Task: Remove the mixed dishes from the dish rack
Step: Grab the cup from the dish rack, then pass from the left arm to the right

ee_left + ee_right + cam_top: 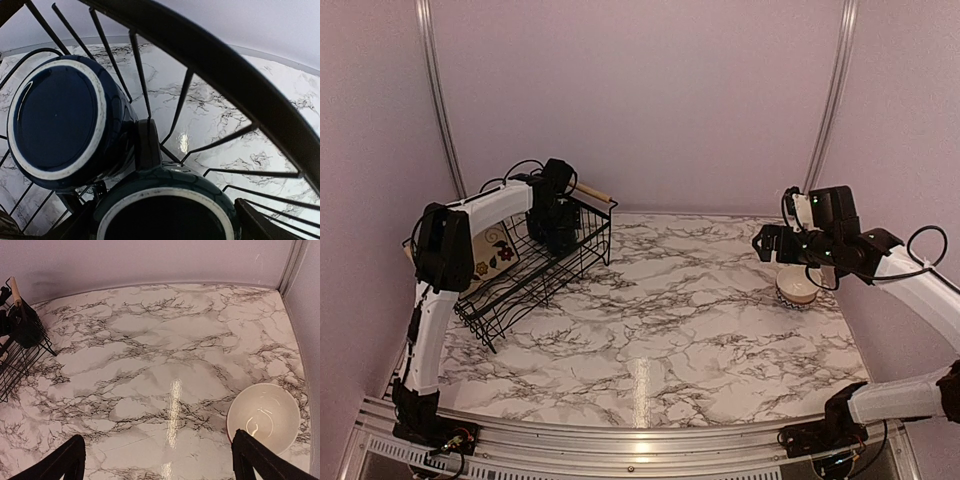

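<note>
Counts: 1 dish rack (535, 268), 2 mugs, 1 square plate, 1 bowl.

- Rack: on the left side of the marble table (670, 330), set at a slant, its far-left side close to the left wall. 1 wooden handle (592, 192) shows at its far end.
- Square plate (492, 256): flowered, leaning in the rack's left part.
- 2 mugs at the rack's far end, touching or nearly so: both upside down, 1 nearer the camera (165, 186). Rack wires stand close behind both.
- Left gripper (557, 222): down inside the rack over the mugs. Its fingers sit in shadow either side of the nearer mug; cannot tell whether they press on it.
- Right gripper (157, 436): fingers spread wide, nothing between them, hovering above the table.
- Bowl (264, 417): on the table near the right wall.
- Rack and bowl are well apart, with a wide stretch of marble between them.
</note>
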{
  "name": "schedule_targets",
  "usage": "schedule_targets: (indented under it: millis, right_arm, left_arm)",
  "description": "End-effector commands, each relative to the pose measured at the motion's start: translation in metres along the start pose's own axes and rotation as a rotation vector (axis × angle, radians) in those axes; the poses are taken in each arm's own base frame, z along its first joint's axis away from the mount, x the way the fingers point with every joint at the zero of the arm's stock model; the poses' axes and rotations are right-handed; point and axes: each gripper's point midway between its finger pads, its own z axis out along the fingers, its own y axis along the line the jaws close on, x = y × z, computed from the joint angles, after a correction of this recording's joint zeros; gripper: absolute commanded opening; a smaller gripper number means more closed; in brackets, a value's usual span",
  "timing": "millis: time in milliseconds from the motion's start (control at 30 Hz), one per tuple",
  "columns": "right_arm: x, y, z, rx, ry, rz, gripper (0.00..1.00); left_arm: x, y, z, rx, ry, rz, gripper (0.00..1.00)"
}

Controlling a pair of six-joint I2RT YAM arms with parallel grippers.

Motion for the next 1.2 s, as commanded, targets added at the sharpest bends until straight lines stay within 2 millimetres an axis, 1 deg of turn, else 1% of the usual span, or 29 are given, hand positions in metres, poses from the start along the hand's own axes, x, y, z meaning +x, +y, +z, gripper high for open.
schedule_targets:
  millis: [0, 100, 267, 367, 467, 500, 633, 667, 767, 867, 900, 933, 967, 1000, 1033, 1100, 1167]
  right_arm:
    - [-0.014, 0.01, -0.005, -0.036, -0.026, 0.018, 0.99]
    - [-0.012, 0.011, -0.006, -0.047, -0.027, 0.028, 0.99]
    - [-0.008, 0.012, -0.007, -0.058, -0.027, 0.039, 0.98]
    - [-0.007, 0.015, -0.008, -0.076, -0.021, 0.043, 0.99]
    - [-0.008, 0.018, -0.011, -0.094, -0.029, 0.049, 0.99]
    - [-0.009, 0.024, -0.014, -0.133, -0.029, 0.048, 0.98]
    - [-0.017, 0.033, -0.025, -0.196, -0.093, 0.057, 0.99]
    - [-0.02, 0.035, -0.029, -0.214, -0.117, 0.06, 0.98]
    - [-0.022, 0.039, -0.032, -0.248, -0.151, 0.074, 0.99]
    - [-0.018, 0.03, -0.026, -0.212, -0.167, 0.128, 0.98]
    - [-0.016, 0.026, -0.023, -0.196, -0.167, 0.155, 0.99]
    - [-0.015, 0.028, -0.02, -0.214, -0.168, 0.167, 0.99]
    - [-0.016, 0.036, -0.02, -0.258, -0.168, 0.165, 0.99]
    - [-0.012, 0.049, -0.019, -0.334, -0.153, 0.154, 0.98]
    - [-0.013, 0.059, -0.021, -0.401, -0.156, 0.149, 0.98]
    - [-0.013, 0.079, -0.024, -0.524, -0.154, 0.159, 0.97]
    - [-0.015, 0.097, -0.027, -0.631, -0.158, 0.169, 0.95]
  left_arm:
    - [0.0, 0.015, -0.034, -0.01, 0.006, -0.011, 0.54]
    - [0.003, 0.02, -0.051, -0.003, 0.009, -0.015, 0.49]
    - [0.007, 0.021, -0.079, 0.03, 0.008, -0.015, 0.46]
    - [0.01, 0.02, -0.097, 0.068, 0.011, -0.016, 0.4]
    - [0.012, 0.024, -0.121, 0.094, -0.005, -0.029, 0.34]
    - [0.01, 0.025, -0.131, 0.109, -0.017, -0.036, 0.33]
    - [0.001, 0.021, -0.18, 0.222, -0.075, -0.063, 0.32]
    - [-0.003, 0.02, -0.196, 0.256, -0.1, -0.069, 0.32]
    - [-0.01, 0.017, -0.239, 0.367, -0.168, -0.098, 0.32]
    - [-0.009, 0.001, -0.28, 0.552, -0.211, -0.135, 0.33]
    - [-0.008, -0.004, -0.291, 0.612, -0.216, -0.147, 0.33]
    - [-0.006, -0.009, -0.301, 0.673, -0.223, -0.159, 0.33]
    - [-0.003, -0.016, -0.309, 0.744, -0.222, -0.174, 0.34]
    - [0.0, -0.023, -0.32, 0.821, -0.216, -0.202, 0.34]
    - [0.003, -0.03, -0.328, 0.9, -0.211, -0.219, 0.34]
    - [0.013, -0.042, -0.341, 1.052, -0.186, -0.261, 0.34]
    - [0.018, -0.051, -0.355, 1.192, -0.177, -0.301, 0.34]
